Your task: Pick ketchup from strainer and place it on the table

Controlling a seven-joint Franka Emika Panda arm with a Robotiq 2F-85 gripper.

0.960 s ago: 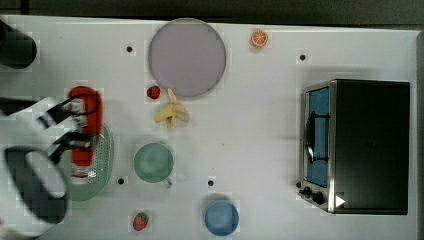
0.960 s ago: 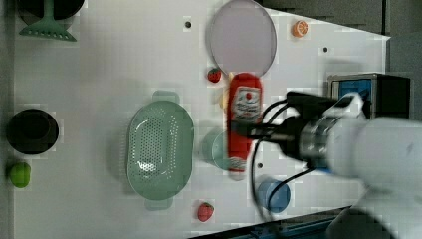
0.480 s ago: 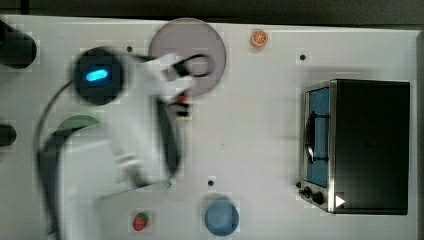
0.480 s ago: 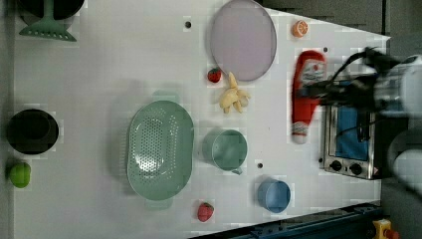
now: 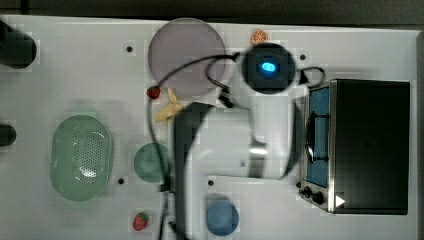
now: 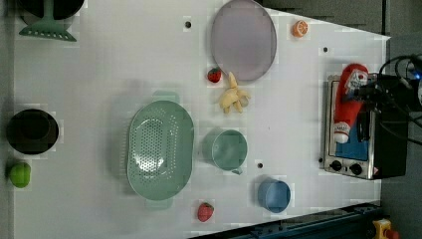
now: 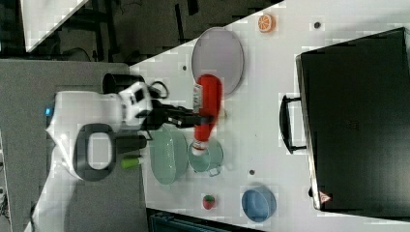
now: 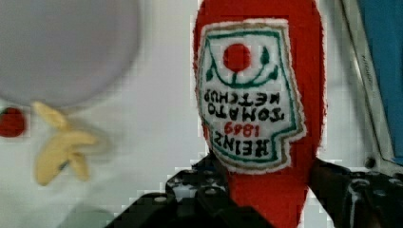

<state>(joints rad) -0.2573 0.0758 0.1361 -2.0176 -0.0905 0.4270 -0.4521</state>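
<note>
My gripper (image 8: 271,202) is shut on the lower body of the ketchup (image 8: 259,95), a red bottle with a white Heinz label, one dark finger (image 8: 190,192) on each side. In the left view the ketchup (image 6: 348,102) hangs in the air in front of the oven's door, white cap down the left view, held by the gripper (image 6: 366,92). The right view shows the ketchup (image 7: 207,108) raised above the table (image 7: 270,96), past the strainer (image 7: 168,154). The pale green strainer (image 5: 81,157) holds nothing. In the top view the arm (image 5: 235,145) hides the bottle.
A grey plate (image 5: 187,56), a banana (image 5: 169,107) and a strawberry (image 5: 153,92) lie beside the wrist. A toaster oven (image 5: 367,145) stands at the top view's right. A green cup (image 5: 150,162), a blue bowl (image 5: 222,217), a second strawberry (image 5: 141,220) and an orange slice (image 5: 259,36) are on the table.
The arm has carried the ketchup from over the strainer across the table toward the top view's right, past the plate, to near the oven. The grip has stayed shut on it.
</note>
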